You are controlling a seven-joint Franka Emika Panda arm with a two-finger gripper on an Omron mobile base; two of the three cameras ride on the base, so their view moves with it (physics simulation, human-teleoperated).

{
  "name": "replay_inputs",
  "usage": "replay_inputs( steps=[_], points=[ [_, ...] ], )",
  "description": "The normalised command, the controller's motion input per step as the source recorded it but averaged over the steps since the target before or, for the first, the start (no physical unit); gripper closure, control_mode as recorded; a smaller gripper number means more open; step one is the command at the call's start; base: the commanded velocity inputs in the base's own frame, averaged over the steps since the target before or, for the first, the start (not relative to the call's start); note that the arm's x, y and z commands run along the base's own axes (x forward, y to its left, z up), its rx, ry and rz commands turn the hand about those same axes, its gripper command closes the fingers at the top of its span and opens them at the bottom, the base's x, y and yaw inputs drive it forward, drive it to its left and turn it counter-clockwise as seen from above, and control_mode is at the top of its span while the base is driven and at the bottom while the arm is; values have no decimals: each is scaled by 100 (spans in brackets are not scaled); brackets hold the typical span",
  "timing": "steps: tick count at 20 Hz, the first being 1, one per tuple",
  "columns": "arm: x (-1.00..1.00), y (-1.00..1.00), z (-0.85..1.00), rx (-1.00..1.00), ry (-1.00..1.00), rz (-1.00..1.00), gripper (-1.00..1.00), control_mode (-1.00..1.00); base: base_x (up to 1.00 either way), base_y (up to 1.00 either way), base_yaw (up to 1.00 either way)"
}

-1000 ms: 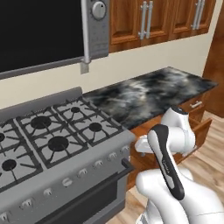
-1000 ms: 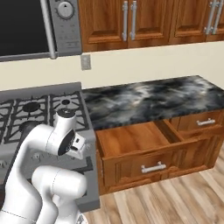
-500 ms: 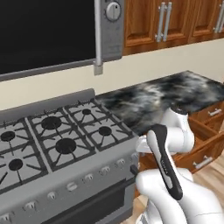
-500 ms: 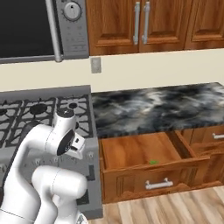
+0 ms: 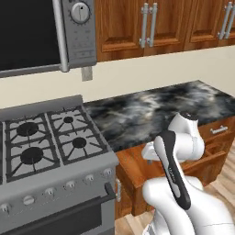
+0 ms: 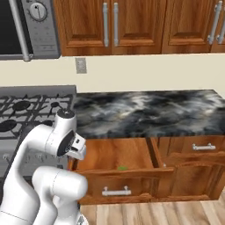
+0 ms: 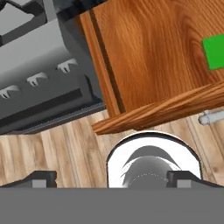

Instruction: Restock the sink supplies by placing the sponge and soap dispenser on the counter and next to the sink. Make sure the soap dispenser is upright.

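the counter [image 6: 145, 112] runs right of the stove [image 5: 46, 142], and under it an open drawer [image 6: 116, 156] is pulled out. on the drawer floor lies the sponge [image 7: 214, 52], flat and bright green. it looks light and squashy, so a pinch across its short sides should do. the gripper [image 7: 109, 178] hangs above the drawer front, jaws wide apart, holding nothing.

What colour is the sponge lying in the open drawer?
Bright green; the sponge shows best in the hand view, on the drawer floor.
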Motion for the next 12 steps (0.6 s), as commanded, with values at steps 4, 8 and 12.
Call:
replay_inputs(
  steps=[4, 8, 12],
  points=[
    [0, 0, 0, 0, 0, 0, -100, 100, -3, -89, 26],
    [0, 0, 0, 0, 0, 0, -100, 100, -2, -74, 26],
    [0, 0, 0, 0, 0, 0, -100, 100, -19, -62, 20]
  ],
)
